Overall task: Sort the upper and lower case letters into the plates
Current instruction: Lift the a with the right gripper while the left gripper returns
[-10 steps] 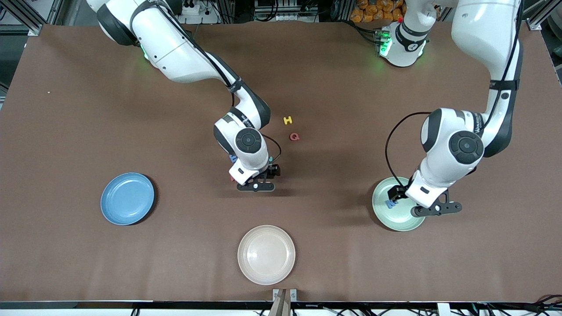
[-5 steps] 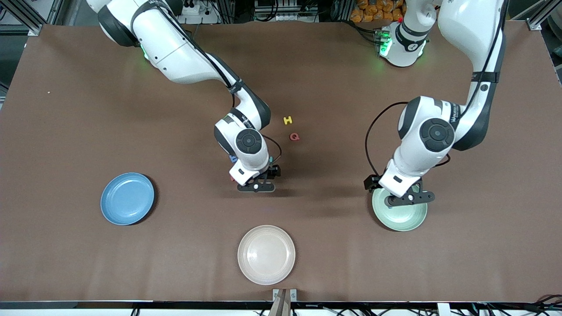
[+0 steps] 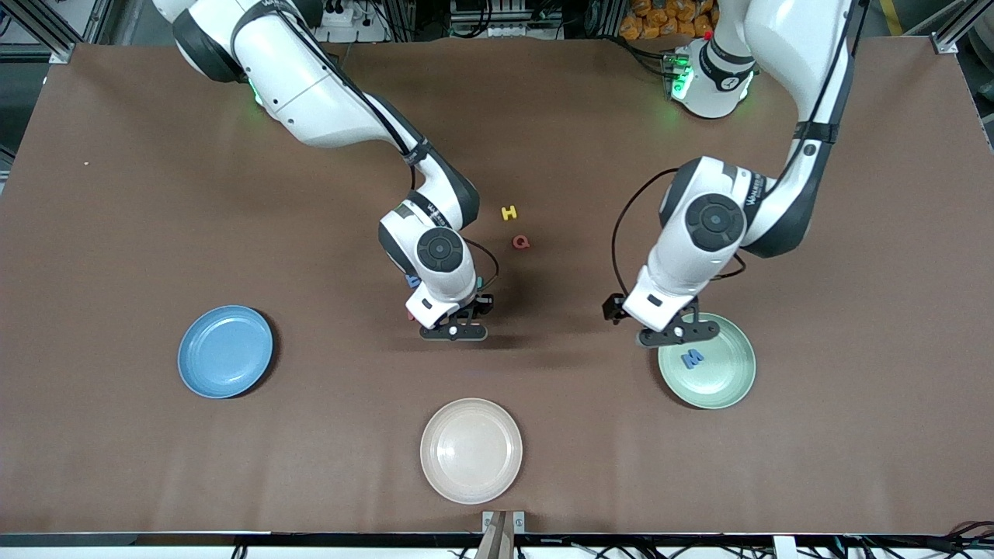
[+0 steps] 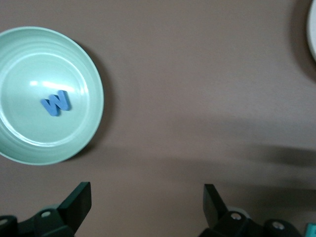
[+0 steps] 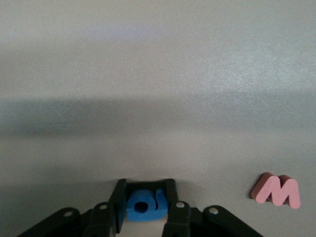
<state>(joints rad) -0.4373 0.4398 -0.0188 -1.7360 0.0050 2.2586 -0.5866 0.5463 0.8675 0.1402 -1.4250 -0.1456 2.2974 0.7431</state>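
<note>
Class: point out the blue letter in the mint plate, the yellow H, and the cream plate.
blue letter (image 3: pixel 692 358), front view, its middle.
yellow H (image 3: pixel 509 213), front view, crossbar.
cream plate (image 3: pixel 470 449), front view, bare centre.

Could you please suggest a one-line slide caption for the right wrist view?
Right gripper down at the table, jaws closed on a blue letter, with a pink letter m lying nearby.
</note>
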